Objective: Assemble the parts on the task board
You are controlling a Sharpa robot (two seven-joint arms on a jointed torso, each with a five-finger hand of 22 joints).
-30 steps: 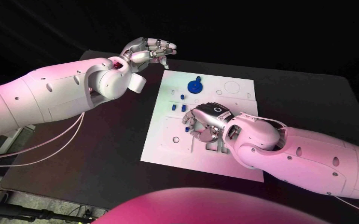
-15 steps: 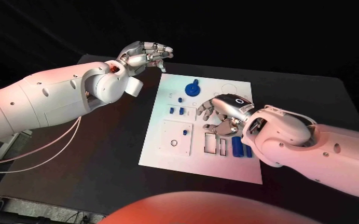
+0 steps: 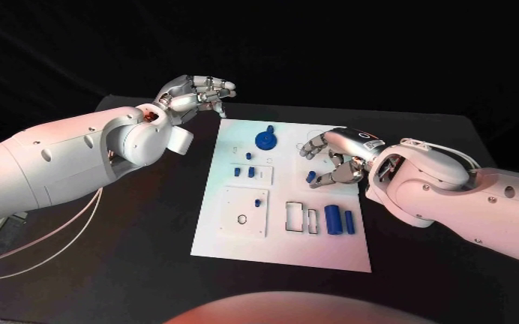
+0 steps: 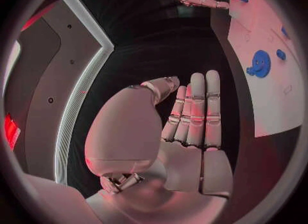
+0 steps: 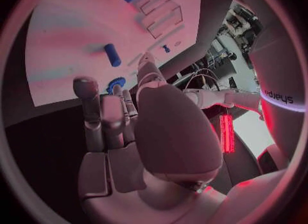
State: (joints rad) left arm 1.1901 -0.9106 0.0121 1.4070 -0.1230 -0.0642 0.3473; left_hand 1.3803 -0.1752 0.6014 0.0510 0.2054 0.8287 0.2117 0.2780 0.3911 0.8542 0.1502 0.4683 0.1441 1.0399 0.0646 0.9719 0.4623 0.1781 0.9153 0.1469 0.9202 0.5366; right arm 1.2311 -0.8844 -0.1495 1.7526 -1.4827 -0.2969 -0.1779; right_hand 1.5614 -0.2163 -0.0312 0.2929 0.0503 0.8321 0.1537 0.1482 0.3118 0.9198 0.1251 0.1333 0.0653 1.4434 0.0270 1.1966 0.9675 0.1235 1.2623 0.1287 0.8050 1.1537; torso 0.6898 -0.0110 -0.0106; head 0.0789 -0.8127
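The white task board [image 3: 281, 253] lies mid-table. On it are a round blue part [image 3: 265, 140] near the far edge, several small blue pegs [image 3: 244, 168] and two blue cylinders [image 3: 338, 220] near the front. My right hand [image 3: 333, 157] hovers over the board's right side, fingers curled down. A small blue part [image 3: 313, 178] sits right at its fingertips. The right wrist view shows a round blue piece [image 5: 116, 85] on the board beyond the fingers of that hand [image 5: 128, 126]. My left hand [image 3: 197, 93] is raised beyond the board's far left corner, and its fingers [image 4: 195, 111] are straight with nothing in them.
The board [image 4: 276, 106] carries rectangular slots [image 3: 298, 216] beside the cylinders and a square inset [image 3: 244, 213] to their left. Black table [image 3: 141, 211] surrounds the board. Thin cables [image 3: 65, 223] hang under my left arm.
My right hand has drawn back from the board's near middle toward its far right, uncovering the slots and cylinders. The whole picture shifted as well. My left hand stays raised.
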